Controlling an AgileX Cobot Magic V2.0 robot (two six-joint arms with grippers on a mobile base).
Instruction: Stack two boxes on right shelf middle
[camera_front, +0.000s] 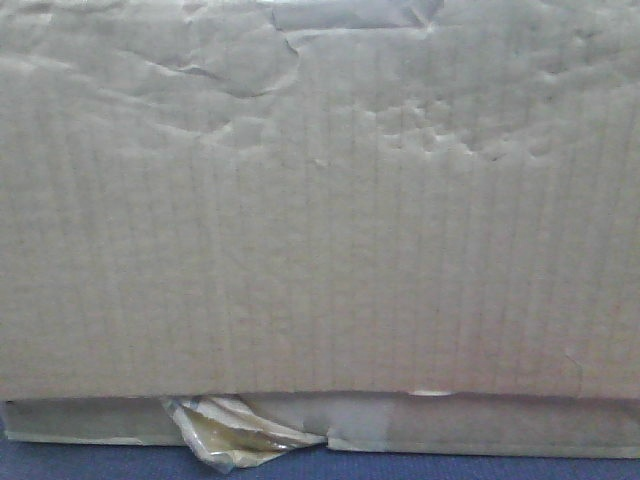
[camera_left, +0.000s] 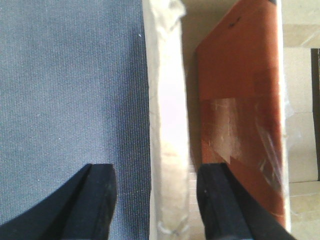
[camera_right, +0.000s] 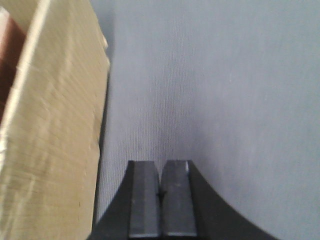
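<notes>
Blue woven carpet (camera_front: 500, 468) bears wrinkled corrugated box (camera_front: 320, 220) atop thin flat box (camera_front: 480, 425).

Large box (camera_front: 320, 200) blocks most of the front view, resting flush on flat box (camera_front: 500, 425), no gap between. Left tool (camera_left: 157, 172), fingers spread, straddles a box wall (camera_left: 167, 115): worktop (camera_left: 70, 75) free outside, red-brown panel close inside. Right tool (camera_right: 161, 200), fingers together: bare worktop ahead, box side (camera_right: 55, 130) close alongside.
</notes>
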